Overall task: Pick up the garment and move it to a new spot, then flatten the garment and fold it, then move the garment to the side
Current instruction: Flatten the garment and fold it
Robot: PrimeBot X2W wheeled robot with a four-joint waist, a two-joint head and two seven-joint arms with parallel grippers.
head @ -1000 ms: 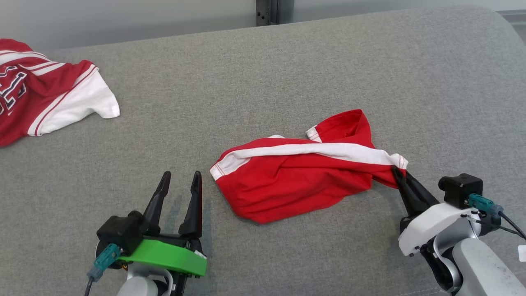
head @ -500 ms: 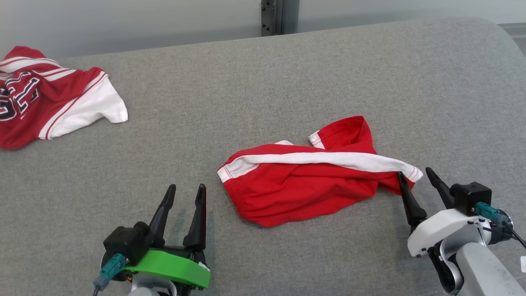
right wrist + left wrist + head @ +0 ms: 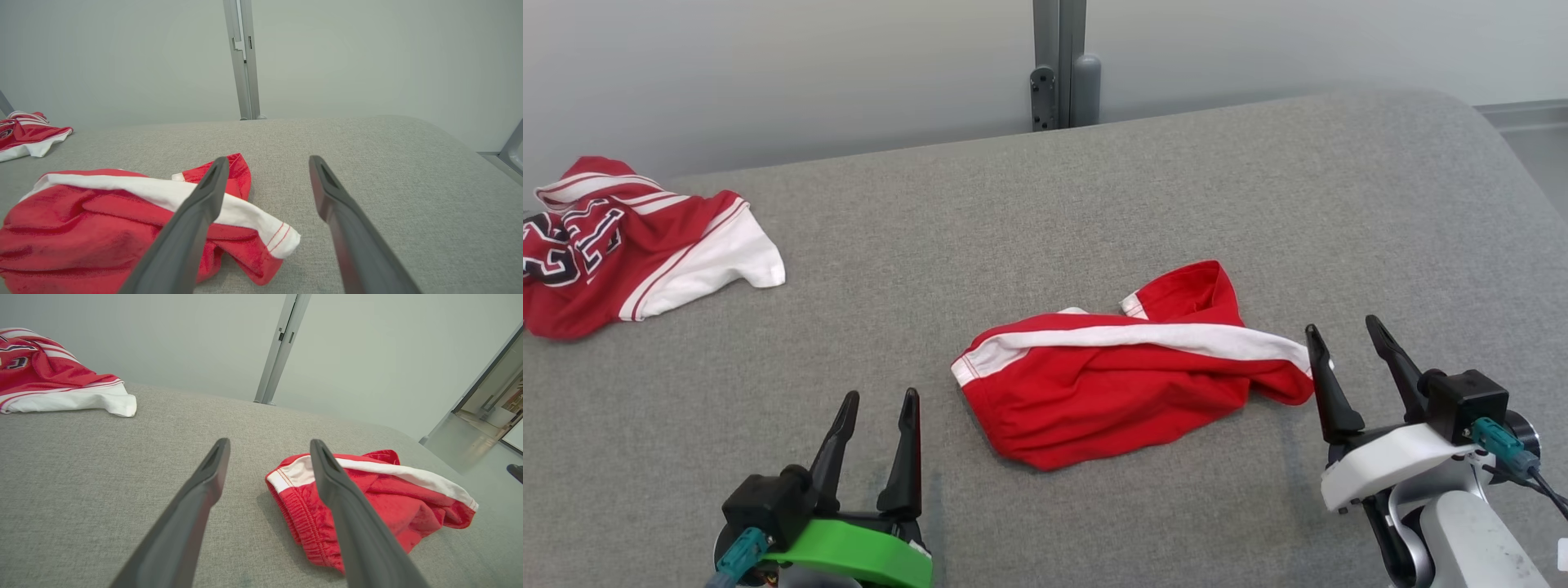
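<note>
Most of the task looks undone. The crumpled red cloth garment with a white side stripe [image 3: 1127, 392] lies in a loose heap, neither flat nor folded. It sits right of centre on the near half of the grey woven upholstered surface [image 3: 1094, 188]. Whether this is already its new spot I cannot tell. If it is, then flattening, folding and the move aside all remain, by my reckoning.

Look of it: the cloth is bunched and doubled over itself. The white band runs left to right along the far side of the heap. The left end shows a gathered, elastic-looking hem. An open cuff stands up at the far side. The right end narrows to a twisted tail with white edging and red stitching.

Right gripper [image 3: 1342, 328], white housing: dark fingers spread apart, holding nothing. Its left finger is at the tail end of the garment, and I cannot tell whether it touches.

Left gripper [image 3: 880, 396], green housing: fingers likewise apart and empty, near and left of the heap, clear of the cloth.

Further out: a rumpled red-and-white jersey with dark numerals [image 3: 629, 245] lies at the far left, well apart. A grey metal post [image 3: 1058, 65] stands against the pale wall beyond the far edge.
</note>
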